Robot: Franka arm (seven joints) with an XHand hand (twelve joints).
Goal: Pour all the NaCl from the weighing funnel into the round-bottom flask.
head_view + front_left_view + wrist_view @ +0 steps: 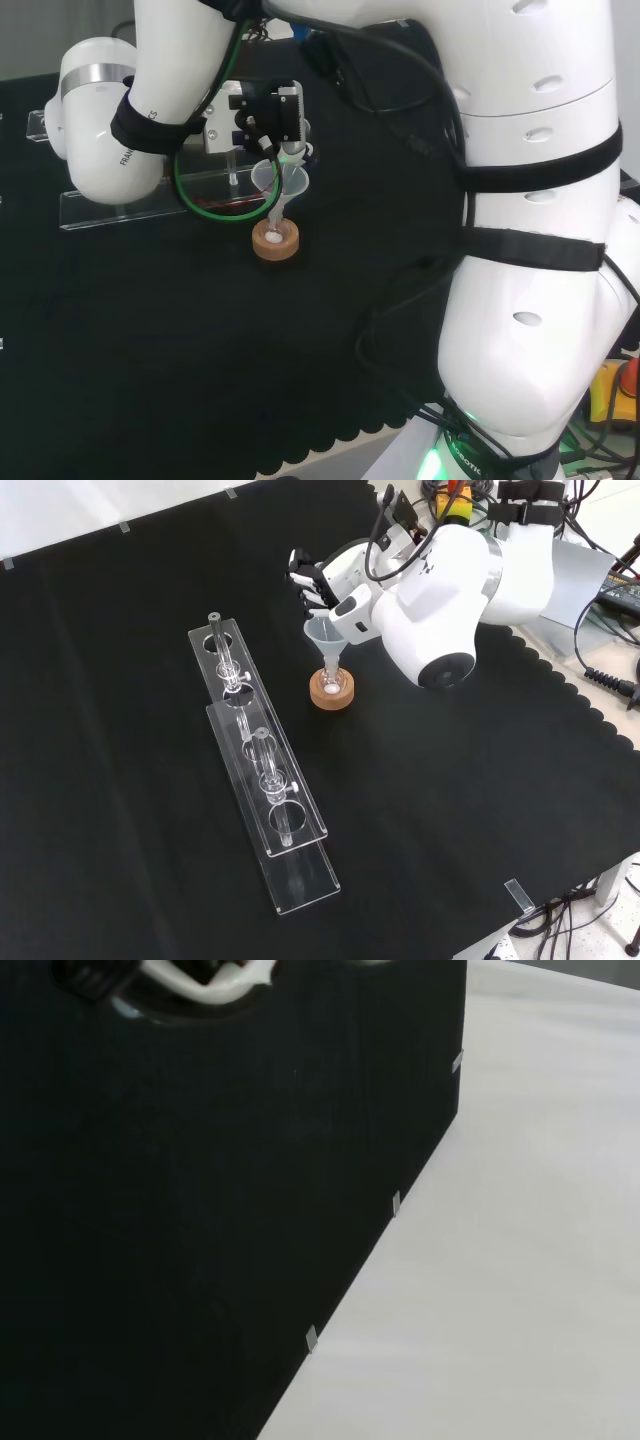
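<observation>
While the hand point(322, 588) is curling its fingers round the rim of the weighing funnel point(325, 638), the funnel is tipped over another funnel standing in the neck of the round-bottom flask point(331, 683), so that the salt is dropping straight in; white grains are lying in the flask's bottom. A cork ring point(331, 693) is steadying the flask, with the clear rack point(256, 762) lying toward eight o'clock in the front view

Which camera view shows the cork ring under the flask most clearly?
The front view: the cork ring lies unobstructed on the cloth below the funnel. The head view also shows the ring, about as large. The wrist view looks across bare cloth.
</observation>
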